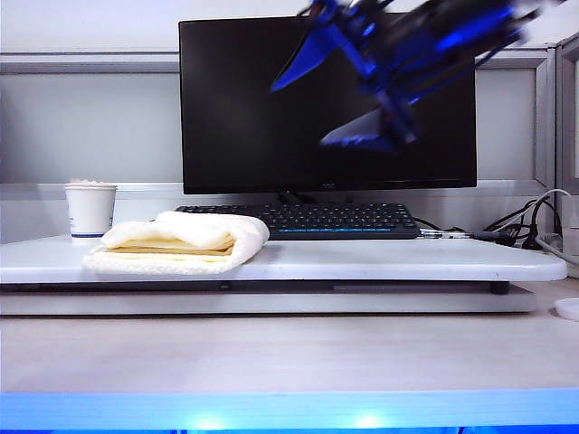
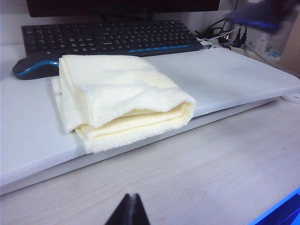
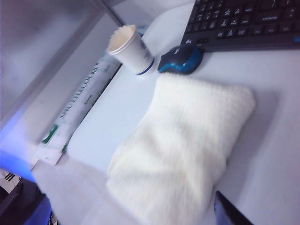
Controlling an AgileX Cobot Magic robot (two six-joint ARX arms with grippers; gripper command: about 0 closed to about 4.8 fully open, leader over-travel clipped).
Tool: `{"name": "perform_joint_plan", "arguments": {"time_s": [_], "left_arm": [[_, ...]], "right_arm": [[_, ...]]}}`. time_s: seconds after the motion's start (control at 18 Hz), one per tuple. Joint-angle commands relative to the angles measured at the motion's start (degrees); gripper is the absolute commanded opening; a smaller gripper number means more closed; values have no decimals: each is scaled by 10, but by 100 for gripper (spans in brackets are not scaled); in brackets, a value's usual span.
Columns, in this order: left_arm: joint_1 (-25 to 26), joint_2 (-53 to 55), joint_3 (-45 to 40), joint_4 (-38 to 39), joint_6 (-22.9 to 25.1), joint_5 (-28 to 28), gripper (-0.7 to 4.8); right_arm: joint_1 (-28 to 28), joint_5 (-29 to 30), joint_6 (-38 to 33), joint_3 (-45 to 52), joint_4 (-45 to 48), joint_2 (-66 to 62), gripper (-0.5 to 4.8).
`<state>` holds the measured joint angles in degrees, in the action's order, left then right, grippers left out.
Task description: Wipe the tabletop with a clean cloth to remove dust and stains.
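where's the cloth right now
The cloth lies folded on the left part of the white tabletop in the exterior view, overhanging its front edge, just right of the paper cup and in front of the keyboard.

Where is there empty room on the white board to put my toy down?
The glossy white tabletop is bare from the folded cream terry cloth to its right end, in front of the black keyboard. The left is crowded: cloth, white paper cup, blue-and-black mouse. The blurred right end effector hangs open above.
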<state>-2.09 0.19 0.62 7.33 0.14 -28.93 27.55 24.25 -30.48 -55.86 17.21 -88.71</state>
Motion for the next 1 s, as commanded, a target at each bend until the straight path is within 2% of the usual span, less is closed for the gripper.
{"name": "perform_joint_plan", "arguments": {"time_s": [0.06, 0.44, 0.78, 0.83, 0.89, 0.94, 1.0], "left_arm": [[0, 0, 0, 11, -2, -8, -6], [0, 0, 0, 11, -2, -8, -6], [0, 0, 0, 11, -16, -9, -6], [0, 0, 0, 11, -22, -9, -6], [0, 0, 0, 11, -23, -9, -6], [0, 0, 0, 11, -23, -9, -6], [0, 0, 0, 11, -23, -8, -6]], "right_arm": [[1, 1, -17, -49, -7, -61, 479], [49, -17, -17, -130, -24, -198, 479], [57, -38, -43, -214, -71, -297, 474], [57, -38, -44, -231, -82, -309, 350], [57, -36, -45, -240, -85, -316, 184], [57, -38, -44, -244, -84, -318, -14], [57, -54, -42, -245, -84, -318, -6]]}}
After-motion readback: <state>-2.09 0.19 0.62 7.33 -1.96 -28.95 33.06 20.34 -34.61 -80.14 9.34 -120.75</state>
